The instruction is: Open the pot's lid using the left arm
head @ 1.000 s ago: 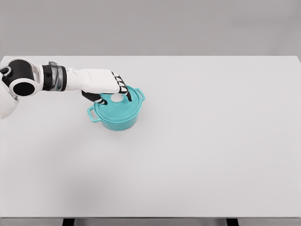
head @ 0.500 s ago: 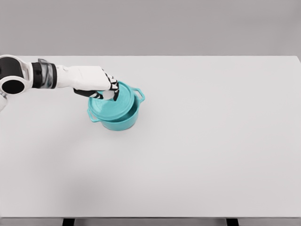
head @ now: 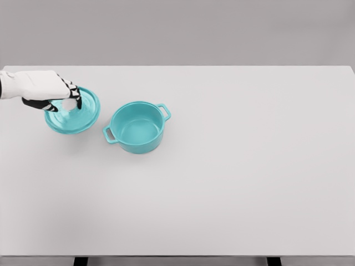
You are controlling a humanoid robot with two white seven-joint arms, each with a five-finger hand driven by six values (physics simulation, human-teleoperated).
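A teal pot (head: pixel 137 127) with two side handles stands uncovered on the white table (head: pixel 233 166), left of centre; its inside shows. Its teal lid (head: pixel 77 113) is to the left of the pot, tilted, apart from it. My left hand (head: pixel 60 98) comes in from the left edge and is shut on the lid's white knob (head: pixel 69 103), fingers curled over it. Whether the lid touches the table I cannot tell. The right arm is out of view.
The white table stretches wide to the right and toward the front edge. A grey wall runs behind its far edge.
The left hand has lifted the lid off the pot and carried it leftward, away from the pot. The pot has stayed in place and now stands uncovered.
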